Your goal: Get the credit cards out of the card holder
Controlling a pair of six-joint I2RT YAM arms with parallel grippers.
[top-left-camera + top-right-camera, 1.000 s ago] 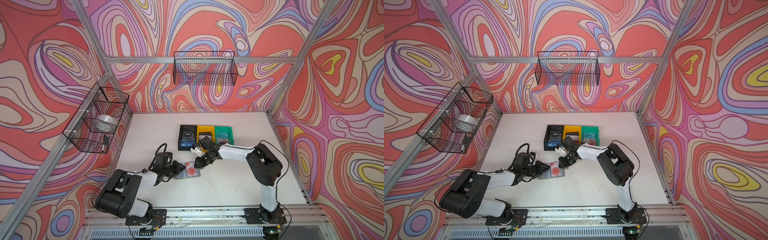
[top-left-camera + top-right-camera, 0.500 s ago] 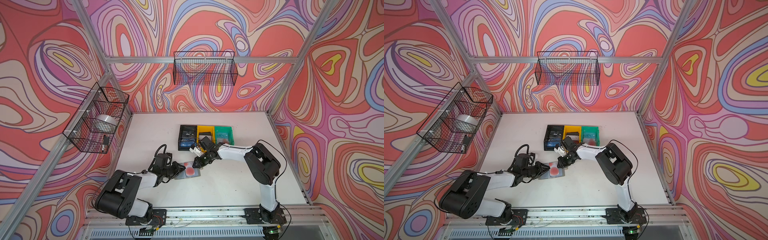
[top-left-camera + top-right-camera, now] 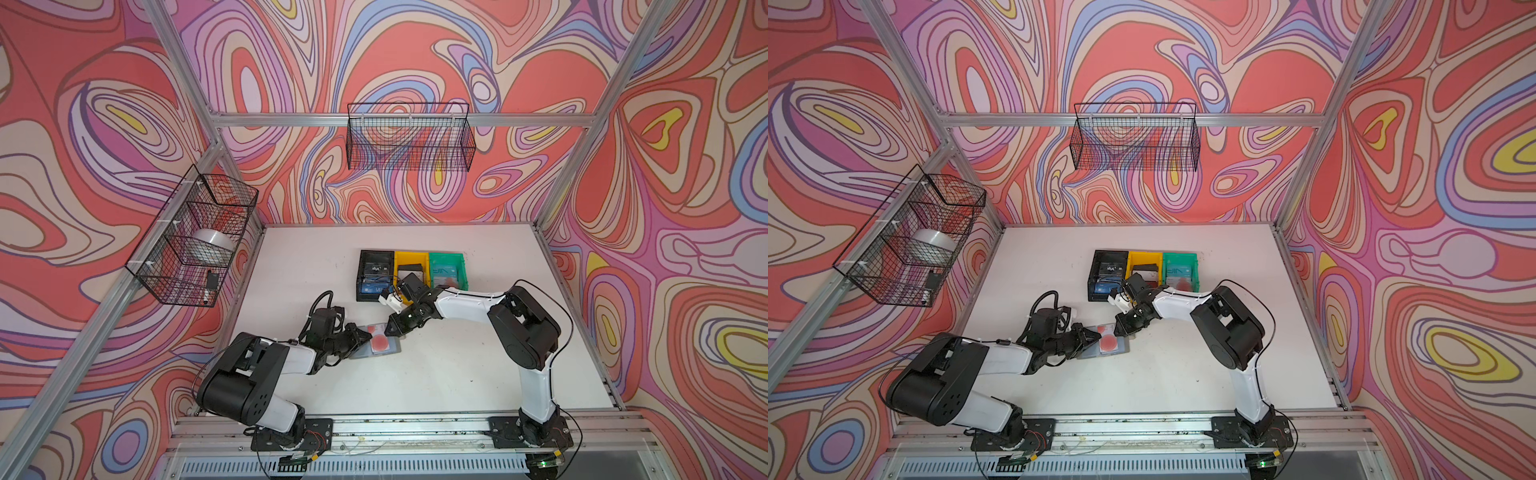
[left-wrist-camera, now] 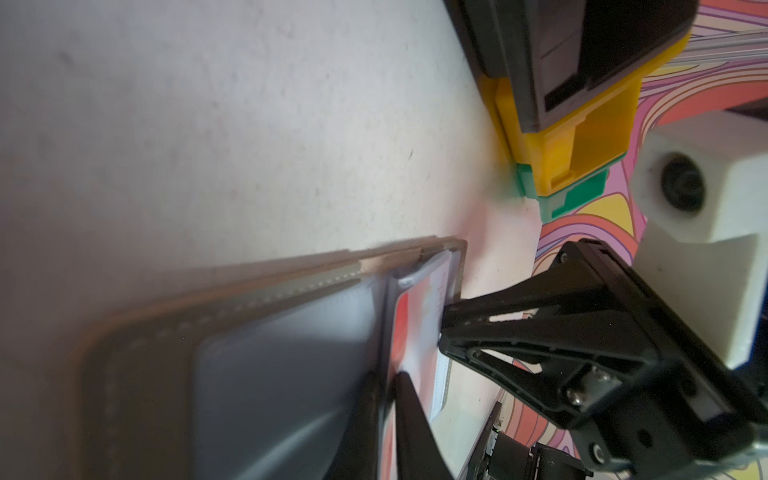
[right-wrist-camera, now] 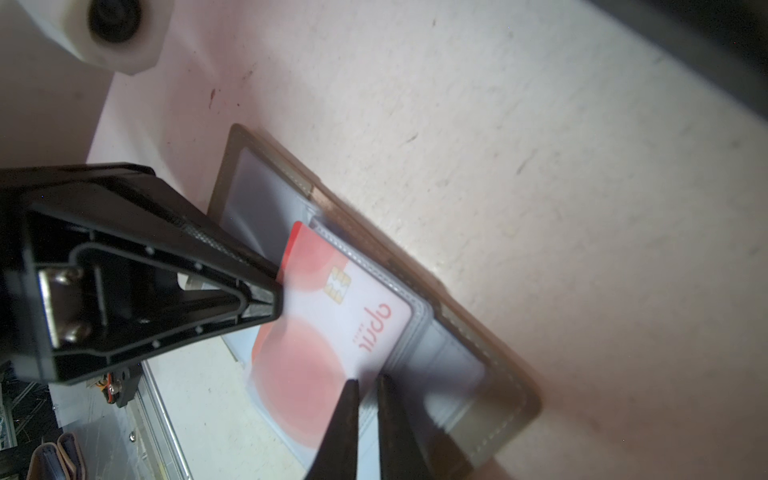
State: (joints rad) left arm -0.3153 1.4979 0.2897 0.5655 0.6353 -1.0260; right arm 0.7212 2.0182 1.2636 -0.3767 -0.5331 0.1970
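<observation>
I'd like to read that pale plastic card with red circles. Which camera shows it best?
The right wrist view: the pale plastic card with red circles is close, chip and lettering visible. The left wrist view shows a blurred sliver; both top views show it tiny.

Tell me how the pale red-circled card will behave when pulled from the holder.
Probably stiff: the card lies flat, its free edge unbent. Likely slippery, given its smooth face. The clear sleeve looks soft, so the card holder may drag along.
</observation>
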